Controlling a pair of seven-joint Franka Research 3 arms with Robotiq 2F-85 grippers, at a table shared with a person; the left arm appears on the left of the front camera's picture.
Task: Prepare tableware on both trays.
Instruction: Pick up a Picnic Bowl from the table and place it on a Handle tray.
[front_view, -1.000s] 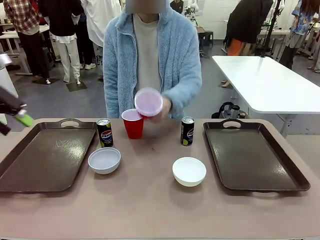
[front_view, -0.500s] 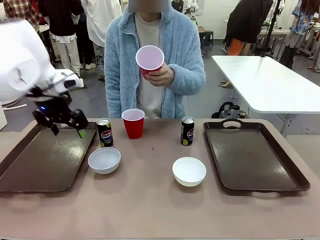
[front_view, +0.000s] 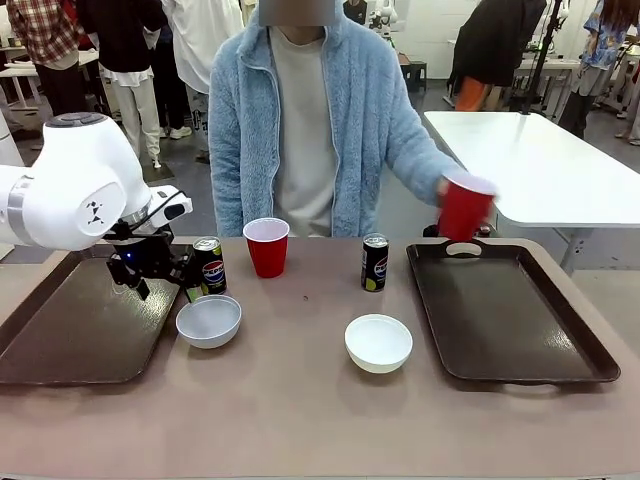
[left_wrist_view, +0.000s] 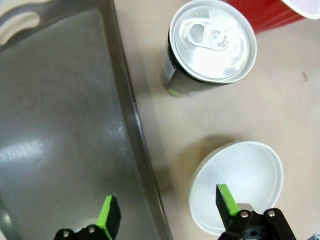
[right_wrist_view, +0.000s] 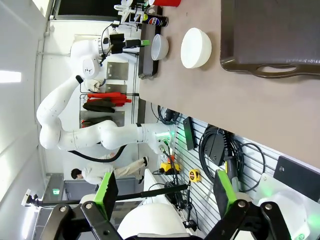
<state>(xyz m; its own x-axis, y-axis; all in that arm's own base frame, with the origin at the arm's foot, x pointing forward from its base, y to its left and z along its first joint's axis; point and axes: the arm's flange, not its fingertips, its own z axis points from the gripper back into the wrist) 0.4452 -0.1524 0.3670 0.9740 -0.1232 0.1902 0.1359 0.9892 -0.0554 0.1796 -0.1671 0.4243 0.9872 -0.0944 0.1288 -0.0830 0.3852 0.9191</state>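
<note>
My left gripper (front_view: 165, 284) hangs open over the right rim of the left tray (front_view: 80, 330), just left of the Pepsi can (front_view: 209, 265) and a white bowl (front_view: 208, 321). In the left wrist view the open gripper (left_wrist_view: 167, 210) straddles the tray rim (left_wrist_view: 132, 120), with the bowl (left_wrist_view: 240, 180) under one finger and the can (left_wrist_view: 212, 42) ahead. A red cup (front_view: 267, 246) stands mid-table. The second can (front_view: 375, 262) and second bowl (front_view: 378, 342) sit left of the right tray (front_view: 510, 320). The person's hand holds another red cup (front_view: 466, 207) above that tray's far handle. My right gripper (right_wrist_view: 166, 190) is open, off the table.
The person in a light blue fleece (front_view: 340, 120) stands at the far edge, one arm stretched toward the right tray. A white table (front_view: 540, 165) stands behind on the right. The right wrist view sees the table sideways with the right tray (right_wrist_view: 270, 35) and the left arm (right_wrist_view: 85, 65).
My left arm swung in from the left edge to the left tray's right rim by the Pepsi can. The person lifted a red cup off the standing one and carried it to the right tray.
</note>
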